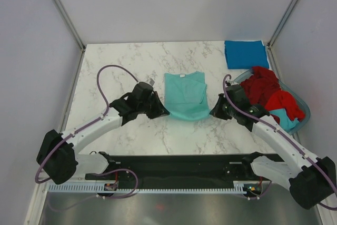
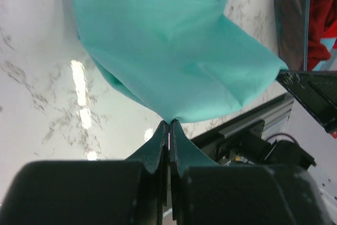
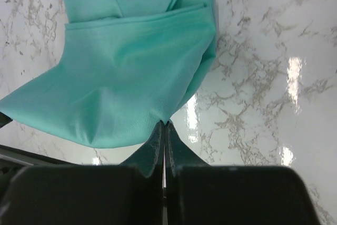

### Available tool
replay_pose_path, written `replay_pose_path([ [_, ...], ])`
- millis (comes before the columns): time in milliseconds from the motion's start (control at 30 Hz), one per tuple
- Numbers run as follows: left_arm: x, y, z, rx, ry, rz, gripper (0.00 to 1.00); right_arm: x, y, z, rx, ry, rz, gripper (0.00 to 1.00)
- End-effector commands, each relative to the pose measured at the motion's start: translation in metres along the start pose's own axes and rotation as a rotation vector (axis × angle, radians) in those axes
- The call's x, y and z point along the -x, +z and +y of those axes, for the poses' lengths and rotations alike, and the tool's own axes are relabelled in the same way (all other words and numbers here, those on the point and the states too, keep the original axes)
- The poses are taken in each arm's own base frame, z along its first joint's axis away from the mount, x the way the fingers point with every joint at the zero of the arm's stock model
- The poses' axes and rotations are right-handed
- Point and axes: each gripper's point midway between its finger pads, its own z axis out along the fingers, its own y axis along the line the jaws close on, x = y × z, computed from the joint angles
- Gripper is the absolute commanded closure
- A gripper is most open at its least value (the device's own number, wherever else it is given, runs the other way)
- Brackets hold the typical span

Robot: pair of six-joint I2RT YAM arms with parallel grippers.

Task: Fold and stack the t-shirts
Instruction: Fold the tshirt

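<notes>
The light teal-green t-shirt (image 1: 185,95) lies partly folded in the middle of the marble table. My left gripper (image 1: 164,112) is shut on its near left corner, also seen in the left wrist view (image 2: 169,121) where the cloth (image 2: 174,46) hangs from the tips. My right gripper (image 1: 212,112) is shut on its near right corner, seen in the right wrist view (image 3: 164,124) with the cloth (image 3: 131,72) lifted off the table. A folded deeper blue t-shirt (image 1: 246,54) lies at the far right. Red t-shirts (image 1: 266,90) sit in the basket (image 1: 301,101).
The translucent blue-grey basket stands at the right edge, close behind my right arm; it also holds a bit of teal-blue cloth (image 1: 284,119). Its rim shows in the left wrist view (image 2: 292,19). White walls enclose the table. A black rail (image 1: 174,169) runs along the near edge.
</notes>
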Motion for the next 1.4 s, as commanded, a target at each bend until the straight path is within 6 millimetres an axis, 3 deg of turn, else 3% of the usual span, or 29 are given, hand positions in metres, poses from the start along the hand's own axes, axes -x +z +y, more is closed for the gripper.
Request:
replay_pose_path([
  [0, 0.044, 0.0, -0.006, 0.011, 0.055, -0.073, 0.98, 0.047, -0.002, 0.018, -0.014, -0.065, -0.104, 1.0],
  [67, 0.057, 0.007, -0.005, 0.014, 0.061, -0.069, 0.98, 0.072, 0.002, 0.027, -0.032, -0.076, -0.133, 1.0],
  [167, 0.094, 0.006, -0.017, -0.007, 0.069, -0.121, 0.98, 0.103, 0.013, 0.038, -0.041, -0.107, -0.146, 1.0],
  [300, 0.149, 0.023, -0.03, -0.011, 0.122, -0.168, 0.98, 0.145, 0.033, 0.044, -0.054, -0.114, -0.165, 1.0],
  [367, 0.166, 0.035, -0.029, 0.002, 0.126, -0.176, 0.98, 0.166, 0.049, 0.049, -0.056, -0.124, -0.165, 1.0],
  [400, 0.187, 0.033, -0.035, -0.016, 0.128, -0.204, 0.98, 0.174, 0.054, 0.046, -0.067, -0.116, -0.169, 1.0],
  [433, 0.188, 0.057, -0.022, 0.007, 0.113, -0.161, 0.98, 0.186, 0.066, 0.049, -0.068, -0.125, -0.167, 1.0],
  [467, 0.194, 0.064, -0.022, -0.009, 0.106, -0.143, 0.98, 0.194, 0.073, 0.046, -0.076, -0.121, -0.168, 1.0],
  [500, 0.213, 0.068, -0.027, -0.033, 0.1, -0.16, 0.98, 0.199, 0.08, 0.046, -0.074, -0.128, -0.168, 1.0],
  [533, 0.214, 0.092, -0.015, -0.023, 0.085, -0.119, 0.98, 0.209, 0.096, 0.046, -0.079, -0.13, -0.163, 1.0],
  [567, 0.217, 0.101, -0.015, -0.043, 0.083, -0.096, 0.98, 0.216, 0.105, 0.04, -0.091, -0.137, -0.164, 1.0],
  [600, 0.238, 0.102, -0.023, -0.066, 0.09, -0.128, 0.98, 0.222, 0.114, 0.038, -0.094, -0.135, -0.17, 1.0],
  [633, 0.244, 0.108, -0.022, -0.065, 0.087, -0.133, 0.98, 0.227, 0.134, 0.039, -0.075, -0.137, -0.154, 1.0],
  [667, 0.246, 0.129, -0.008, -0.044, 0.076, -0.115, 0.98, 0.23, 0.144, 0.039, -0.051, -0.142, -0.141, 1.0],
  [700, 0.265, 0.13, -0.019, -0.073, 0.095, -0.149, 0.98, 0.234, 0.155, 0.036, -0.053, -0.14, -0.137, 1.0],
  [733, 0.271, 0.139, -0.017, -0.075, 0.097, -0.151, 0.98, 0.241, 0.173, 0.036, -0.05, -0.139, -0.14, 1.0],
  [767, 0.271, 0.162, -0.002, -0.058, 0.083, -0.127, 0.98, 0.247, 0.182, 0.034, -0.043, -0.137, -0.147, 0.99],
  [833, 0.295, 0.17, -0.006, -0.089, 0.084, -0.161, 0.97, 0.258, 0.207, 0.035, -0.023, -0.127, -0.15, 0.98],
  [867, 0.311, 0.168, -0.02, -0.136, 0.098, -0.186, 0.93, 0.262, 0.216, 0.031, -0.019, -0.119, -0.145, 0.98],
  [900, 0.31, 0.189, -0.001, -0.122, 0.084, -0.164, 0.88, 0.266, 0.223, 0.026, -0.029, -0.101, -0.147, 0.98],
  [933, 0.315, 0.192, -0.002, -0.136, 0.099, -0.17, 0.84, 0.269, 0.234, 0.022, -0.03, -0.098, -0.148, 0.94],
  [1000, 0.329, 0.195, -0.001, -0.161, 0.132, -0.19, 0.7, 0.275, 0.242, 0.014, -0.042, -0.088, -0.157, 0.89],
  [1033, 0.333, 0.194, 0.0, -0.159, 0.14, -0.2, 0.6, 0.28, 0.244, 0.016, -0.028, -0.094, -0.164, 0.76],
  [1133, 0.35, 0.174, 0.003, -0.163, 0.194, -0.237, 0.55, 0.292, 0.232, 0.015, -0.028, -0.123, -0.192, 0.63],
  [1167, 0.346, 0.175, 0.018, -0.127, 0.194, -0.229, 0.53, 0.294, 0.227, 0.015, -0.032, -0.129, -0.199, 0.59],
  [1233, 0.353, 0.154, 0.021, -0.094, 0.214, -0.263, 0.51, 0.291, 0.213, 0.019, -0.017, -0.148, -0.194, 0.53],
  [1300, 0.335, 0.154, 0.043, -0.037, 0.239, -0.226, 0.49, 0.286, 0.2, 0.025, 0.007, -0.166, -0.188, 0.44],
  [1333, 0.333, 0.144, 0.038, -0.038, 0.259, -0.231, 0.49, 0.267, 0.203, 0.022, 0.03, -0.172, -0.137, 0.44],
  [1367, 0.316, 0.15, 0.053, -0.02, 0.259, -0.185, 0.48, 0.26, 0.202, 0.022, 0.046, -0.193, -0.116, 0.44],
])
